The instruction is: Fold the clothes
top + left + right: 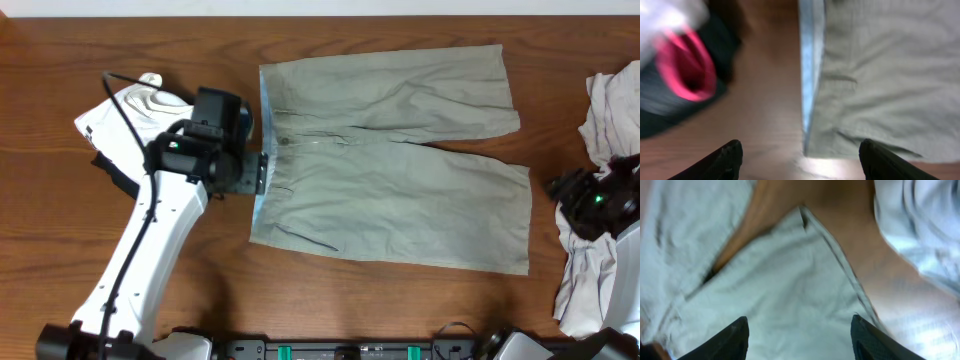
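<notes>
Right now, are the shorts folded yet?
Not yet. Done: the shorts lie spread flat. In hand: the left gripper is open at the waistband, the right gripper open over a leg hem; neither holds cloth. Left: every fold, plus the left pile and right pile.

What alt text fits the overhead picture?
Grey-green shorts lie flat on a wooden table. The left gripper is at their waistband, the right gripper near the leg hems, with other clothes heaped at either side.
</notes>
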Tool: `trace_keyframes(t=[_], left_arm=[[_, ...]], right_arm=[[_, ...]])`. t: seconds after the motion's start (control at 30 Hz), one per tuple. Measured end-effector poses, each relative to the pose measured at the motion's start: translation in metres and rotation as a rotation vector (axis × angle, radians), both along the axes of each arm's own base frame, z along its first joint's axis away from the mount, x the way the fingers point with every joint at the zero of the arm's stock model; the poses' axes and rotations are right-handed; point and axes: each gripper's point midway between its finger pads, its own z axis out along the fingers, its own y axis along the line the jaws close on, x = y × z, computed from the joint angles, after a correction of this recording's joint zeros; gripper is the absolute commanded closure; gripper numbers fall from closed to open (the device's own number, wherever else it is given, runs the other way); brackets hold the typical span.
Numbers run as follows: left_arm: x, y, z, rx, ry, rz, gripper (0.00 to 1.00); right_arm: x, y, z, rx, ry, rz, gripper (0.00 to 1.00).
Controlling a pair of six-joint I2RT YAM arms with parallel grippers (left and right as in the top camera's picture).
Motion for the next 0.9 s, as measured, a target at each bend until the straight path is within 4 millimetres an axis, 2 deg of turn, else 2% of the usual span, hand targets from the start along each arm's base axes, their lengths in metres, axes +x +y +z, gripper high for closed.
trace_keyframes(t=[0.23,0.33,0.5,0.67,0.77,0.9], left_arm=[[-0.040,-0.002,-0.060,-0.033,0.207,0.069,0.22],[-0.057,-0.005,-0.079,-0.061,0.289,0.101,0.21],[-0.077,-0.009,-0.103,-0.099,0.373,0.178,0.20],[-0.085,-0.013,-0.124,-0.130,0.415,0.247,0.22],[-0.083,-0.015,-0.134,-0.144,0.426,0.285,0.36],[-0.076,-0.018,-0.141,-0.159,0.421,0.313,0.66]], right_arm=[[-0.033,0.025,-0.014,0.033,0.167,0.074,0.32],[-0.040,0.034,-0.017,0.016,0.218,0.120,0.30],[-0.042,0.041,-0.019,-0.016,0.245,0.169,0.30],[-0.044,0.043,-0.020,-0.025,0.257,0.182,0.29],[-0.046,0.043,-0.020,-0.025,0.266,0.182,0.30],[-0.048,0.043,-0.020,-0.028,0.275,0.184,0.30]])
